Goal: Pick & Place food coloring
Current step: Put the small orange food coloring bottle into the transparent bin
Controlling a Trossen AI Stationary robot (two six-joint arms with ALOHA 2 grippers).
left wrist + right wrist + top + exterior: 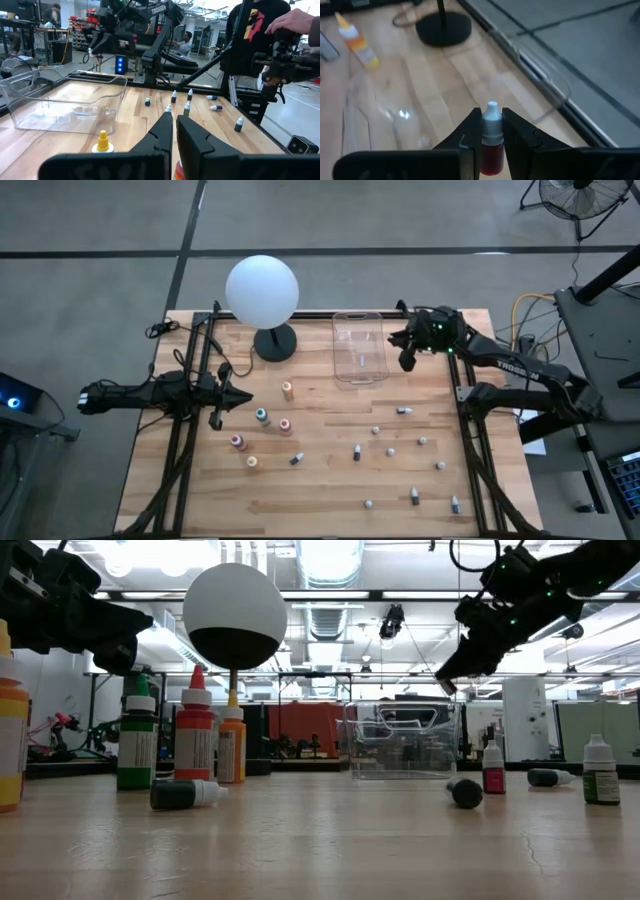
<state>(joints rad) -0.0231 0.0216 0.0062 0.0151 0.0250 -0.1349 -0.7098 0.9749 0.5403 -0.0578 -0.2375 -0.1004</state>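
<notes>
A small food coloring bottle (pixel 491 150) with a red body and white cap sits between the fingers of my right gripper (pixel 491 125), which hangs in the air just right of the clear bin (pixel 358 347), slanting down toward it (pixel 447 680). More food coloring stands and lies on the wooden table: larger bottles such as an orange one (pixel 287 390) and a teal one (pixel 262 417), and several tiny ones, e.g. (pixel 357 451). My left gripper (pixel 235 395) waits shut and level at the table's left, holding nothing (pixel 174 125). My right gripper pinches the small bottle's shoulder, just below the cap (pixel 491 134), between its two fingers. The bottle lies along the fingers, with its white cap (pixel 492 111) sticking out past the fingertips. It is lifted clear of the table, pointing down toward the bin.
A white globe lamp (pixel 262 290) on a black base (pixel 275 343) stands left of the bin at the far edge. In the left wrist view a person's hand (pixel 295 20) shows beyond the table's right side.
</notes>
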